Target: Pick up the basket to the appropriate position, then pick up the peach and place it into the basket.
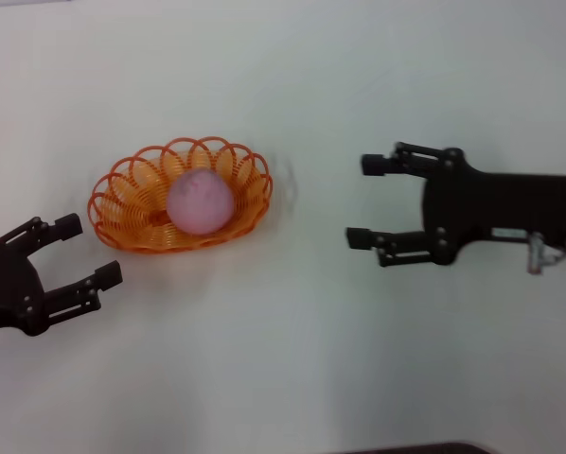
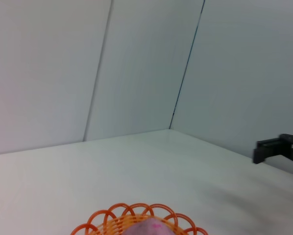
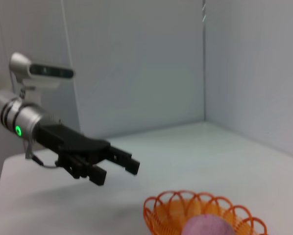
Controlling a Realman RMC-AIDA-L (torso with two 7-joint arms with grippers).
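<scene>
Peach (image 1: 199, 201) sits inside the basket (image 1: 122, 227) (round and pink, right in the middle). Left gripper (image 1: 86, 252) hangs just beside the basket, fingers wide apart, holding nothing. Right gripper (image 1: 366, 200) hangs well apart on the basket's other side, also wide apart and holding nothing.

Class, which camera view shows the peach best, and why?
The head view: the whole peach sits unobstructed in the basket. Both wrist views catch only its top, cut off at the picture's edge in front of the basket rim.
</scene>
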